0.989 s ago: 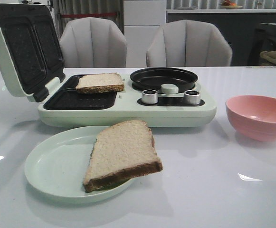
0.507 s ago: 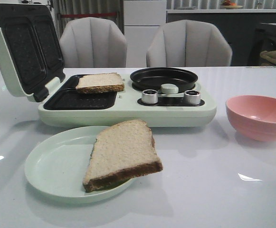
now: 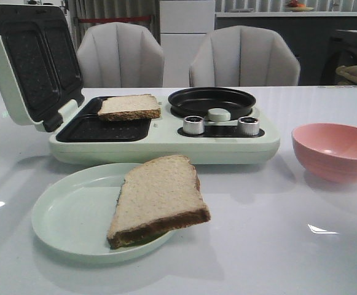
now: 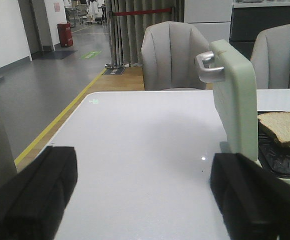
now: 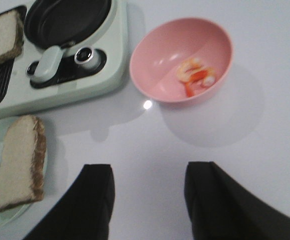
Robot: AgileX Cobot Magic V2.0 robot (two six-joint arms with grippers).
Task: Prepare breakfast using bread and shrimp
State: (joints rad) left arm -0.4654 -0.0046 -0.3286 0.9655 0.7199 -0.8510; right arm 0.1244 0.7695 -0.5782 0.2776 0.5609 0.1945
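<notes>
Bread's nowhere near your pincers. Right gripper (image 5: 147, 200) hangs above bare table w/ fingers spread, nothing between; shrimp (image 5: 195, 75), small, pink-orange & whitish, lies inside the smooth round pink bowl (image 5: 149, 60) beyond it. Left gripper (image 4: 140, 200) sits high over the white tabletop (image 4: 140, 145), aimed level, blocky black fingers (image 4: 30, 195) wide apart, empty. One square slice (image 3: 130, 106) rests on the ribbed black plate of the pale-green sandwich maker (image 3: 166, 146), lid up. Other slice (image 3: 158, 200), dark crust, leans across the rim of a round pale-green plate (image 3: 61, 221).
</notes>
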